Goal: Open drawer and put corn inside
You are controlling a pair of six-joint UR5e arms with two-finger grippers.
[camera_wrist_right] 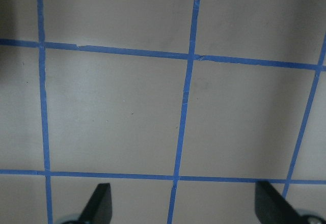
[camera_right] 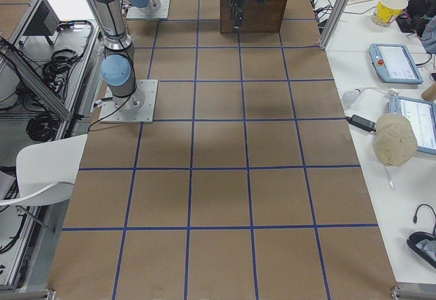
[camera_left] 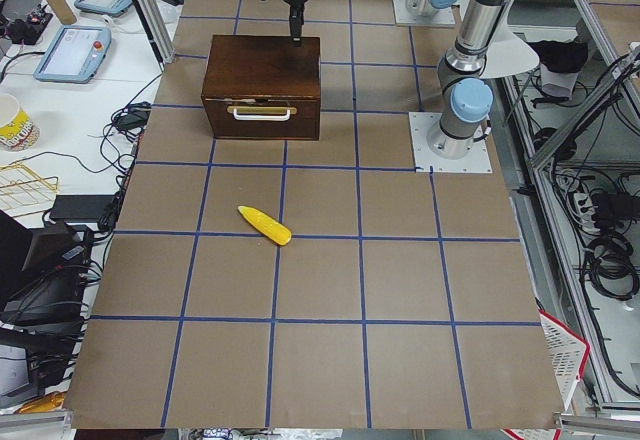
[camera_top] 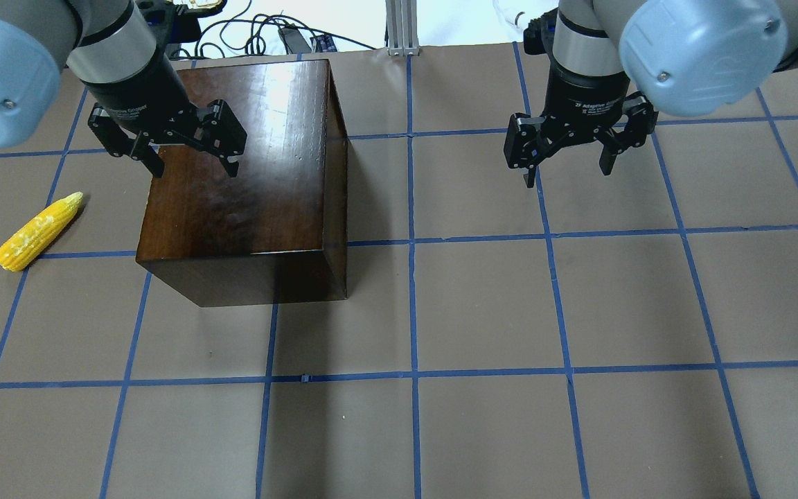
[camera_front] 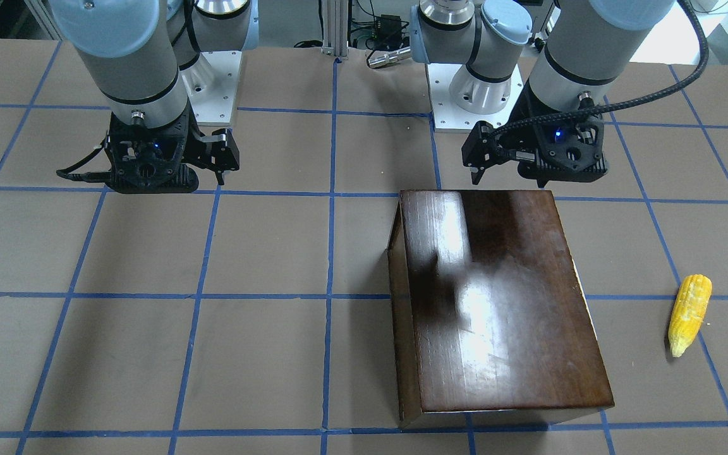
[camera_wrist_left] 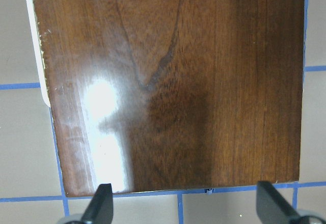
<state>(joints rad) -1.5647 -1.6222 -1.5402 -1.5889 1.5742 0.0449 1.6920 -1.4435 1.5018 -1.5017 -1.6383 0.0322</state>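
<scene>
We see a brown paper-covered surface (camera_top: 482, 305) marked with a blue tape grid, and two robot arms reaching over it. A glossy dark-brown wooden box (camera_top: 260, 180) stands on the robot's left half.

The drawer (camera_left: 262, 122) is fully shut, its dark front panel flush with the box. Only the view from the robot's left end shows this panel. It carries a pale handle (camera_left: 262, 112) and faces away from the middle of the surface, towards that end.

The corn (camera_top: 39, 232) is a yellow tapered cob. It lies flat on the surface on the drawer's side of the box, apart from it and touching nothing else.

The left hand (camera_top: 194, 165) hangs above the top of the box with its fingers spread wide, holding nothing. Its wrist camera looks straight down on the shiny lid. The right hand (camera_top: 569, 172) is likewise spread and empty. It hovers over bare surface well apart from the box and the corn.

We judge that no part of the task is done yet. What is left is the whole sequence:
- Reach the handle on the box's front and pull the drawer out.
- Pick up the corn.
- Lay the corn inside the drawer.
</scene>
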